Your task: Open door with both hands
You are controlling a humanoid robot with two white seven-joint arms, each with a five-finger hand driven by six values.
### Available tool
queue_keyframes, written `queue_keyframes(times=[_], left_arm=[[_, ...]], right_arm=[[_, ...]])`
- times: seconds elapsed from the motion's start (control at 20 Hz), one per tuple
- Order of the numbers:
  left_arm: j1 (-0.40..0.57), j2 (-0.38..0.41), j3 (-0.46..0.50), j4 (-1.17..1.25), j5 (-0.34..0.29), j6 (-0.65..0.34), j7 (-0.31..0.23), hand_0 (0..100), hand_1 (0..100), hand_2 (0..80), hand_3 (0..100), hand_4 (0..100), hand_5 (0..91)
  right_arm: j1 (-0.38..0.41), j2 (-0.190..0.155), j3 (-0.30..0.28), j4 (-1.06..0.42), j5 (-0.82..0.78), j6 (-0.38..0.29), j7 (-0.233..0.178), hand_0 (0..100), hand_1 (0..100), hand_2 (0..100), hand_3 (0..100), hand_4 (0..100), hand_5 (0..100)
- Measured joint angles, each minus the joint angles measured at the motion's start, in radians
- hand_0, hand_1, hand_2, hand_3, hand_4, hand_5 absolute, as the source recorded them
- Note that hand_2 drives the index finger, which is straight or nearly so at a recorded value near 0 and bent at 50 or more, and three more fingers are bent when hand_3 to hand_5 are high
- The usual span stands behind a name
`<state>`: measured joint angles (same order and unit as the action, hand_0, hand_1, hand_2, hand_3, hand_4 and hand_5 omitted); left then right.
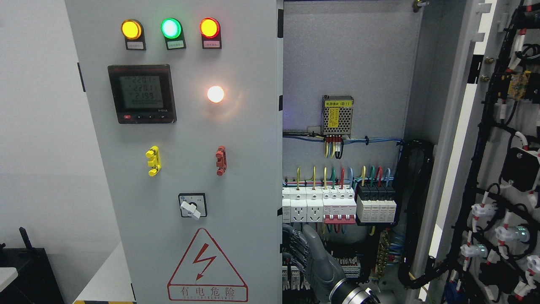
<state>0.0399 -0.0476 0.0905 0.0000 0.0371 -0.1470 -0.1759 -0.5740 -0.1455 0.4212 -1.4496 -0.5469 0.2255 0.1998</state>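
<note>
**Inspector A:** Starting at the left: the left door [190, 126] is sitting closed, flush with the cabinet. It is carrying four lit indicator lamps [170, 28], a digital meter [141, 93], a rotary switch [193, 205] and a high-voltage warning sign [206, 264].

**Inspector B:** And the hand?

**Inspector A:** The right hand [310, 257] is coming up from the bottom edge, right of the middle. Its fingers [295, 251] are curling against that door's free edge and appear to be hooking behind it, thumb pointing up. The left hand is not showing.

**Inspector B:** What is the cabinet holding?

**Inspector A:** Through the opening, the cabinet [358, 55] is showing a meshed power supply [337, 115] on the back panel. Below that a row of sockets [306, 207] and circuit breakers [337, 202] is sitting with coloured wires running in from above. Terminal blocks lower down are partly hidden by the hand.

**Inspector B:** The far side?

**Inspector A:** The right door [506, 169] is standing swung wide, its inner face carrying black wiring looms and lamp backs.

**Inspector B:** Stage?

**Inspector A:** In my judgement, one leaf is done and the second is being taken in hand. The next move is calling for a steady pull on the free edge, swinging it out leftward about its hinges while keeping the fingers clear of the live breakers just beside them.
</note>
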Motion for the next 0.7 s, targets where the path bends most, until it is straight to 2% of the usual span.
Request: queue_keyframes(times=[0.7], left_arm=[[0.000,0.000,0.000,0.000,0.000,0.000,0.005,0,0,0.0,0,3,0.0]], right_arm=[[-0.011,-0.021,-0.001,0.003,-0.013,0.015,0.044,0,0,0,0,0,0]])
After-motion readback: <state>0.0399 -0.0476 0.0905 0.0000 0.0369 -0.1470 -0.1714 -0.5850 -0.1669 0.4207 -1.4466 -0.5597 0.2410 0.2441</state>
